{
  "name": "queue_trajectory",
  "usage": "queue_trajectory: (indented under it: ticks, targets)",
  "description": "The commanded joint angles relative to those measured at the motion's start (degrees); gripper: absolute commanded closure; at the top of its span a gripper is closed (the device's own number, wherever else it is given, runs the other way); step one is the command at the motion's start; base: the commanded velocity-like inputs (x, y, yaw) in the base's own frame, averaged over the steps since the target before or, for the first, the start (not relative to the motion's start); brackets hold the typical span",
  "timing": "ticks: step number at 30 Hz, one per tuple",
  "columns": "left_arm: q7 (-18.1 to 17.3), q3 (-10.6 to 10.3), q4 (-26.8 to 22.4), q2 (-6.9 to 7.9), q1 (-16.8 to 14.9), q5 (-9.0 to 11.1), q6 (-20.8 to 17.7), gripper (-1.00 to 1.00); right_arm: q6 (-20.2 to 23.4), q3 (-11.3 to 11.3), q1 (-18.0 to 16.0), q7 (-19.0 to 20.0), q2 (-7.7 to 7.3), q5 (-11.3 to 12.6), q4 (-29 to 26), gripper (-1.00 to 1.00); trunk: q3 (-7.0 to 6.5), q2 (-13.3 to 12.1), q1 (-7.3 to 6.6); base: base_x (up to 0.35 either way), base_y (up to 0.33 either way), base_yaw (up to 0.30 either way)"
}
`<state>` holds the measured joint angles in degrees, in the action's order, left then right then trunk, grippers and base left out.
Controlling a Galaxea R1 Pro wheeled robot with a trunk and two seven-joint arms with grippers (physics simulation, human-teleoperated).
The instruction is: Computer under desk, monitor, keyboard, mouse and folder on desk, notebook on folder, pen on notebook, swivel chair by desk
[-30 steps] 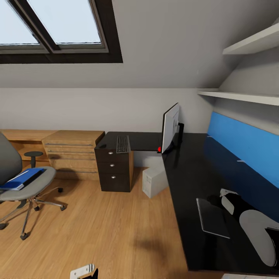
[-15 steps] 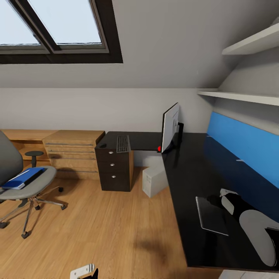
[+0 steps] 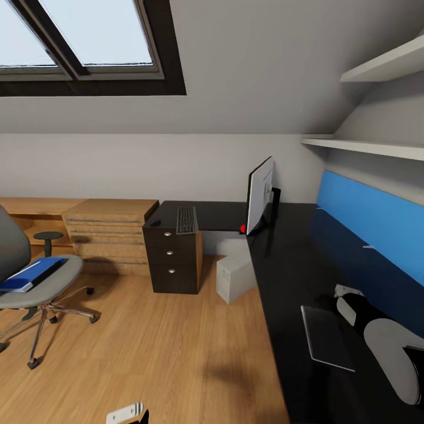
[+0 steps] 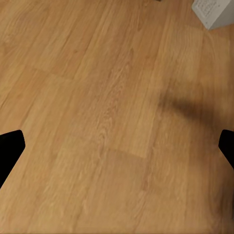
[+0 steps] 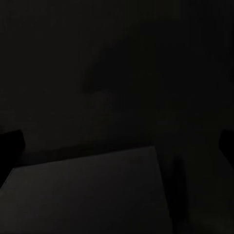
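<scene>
Currently head view has notebook (image 3: 327, 337) flat on desk (image 3: 288, 265), folder (image 3: 29, 275) on swivel chair (image 3: 35, 282); left wrist view: floor (image 4: 97, 122), computer (image 4: 214, 12) corner. Left gripper (image 4: 117, 146) spread wide, right gripper (image 5: 117, 141) likewise.

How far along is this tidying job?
Done: monitor, keyboard and mouse sit on the desk, computer below. In hand: nothing; the notebook lies on the desk. Left: the folder on the chair, stacking, moving the chair.

folder (image 3: 30, 274) on swivel chair (image 3: 35, 291), notebook (image 3: 327, 337) on desk (image 3: 294, 265)
</scene>
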<state>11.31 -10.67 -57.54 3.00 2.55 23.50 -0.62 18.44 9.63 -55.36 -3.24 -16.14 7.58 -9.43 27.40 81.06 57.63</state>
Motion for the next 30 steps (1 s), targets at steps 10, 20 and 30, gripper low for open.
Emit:
queue_trajectory:
  ticks: [10,20,30]
  targets:
    - [0.45,-0.31,0.38,0.08,0.00,0.46,-0.05,-1.00,-1.87,0.04,-0.01,-0.21,0.05,0.68,0.02,-1.00,0.05,0.03,0.00,0.095,0.000,0.000]
    - [0.56,-0.01,-0.20,-0.16,0.00,0.57,-0.08,-1.00,-1.81,0.04,-0.01,-0.28,0.06,0.77,-0.20,-1.00,0.59,1.23,0.66,0.021,0.000,0.000]
    - [0.64,-0.03,-0.20,-0.18,-0.01,0.58,-0.08,-1.00,-1.50,0.04,-0.01,-0.28,0.06,0.76,-0.03,-1.00,2.38,5.24,2.86,0.000,0.000,0.000]
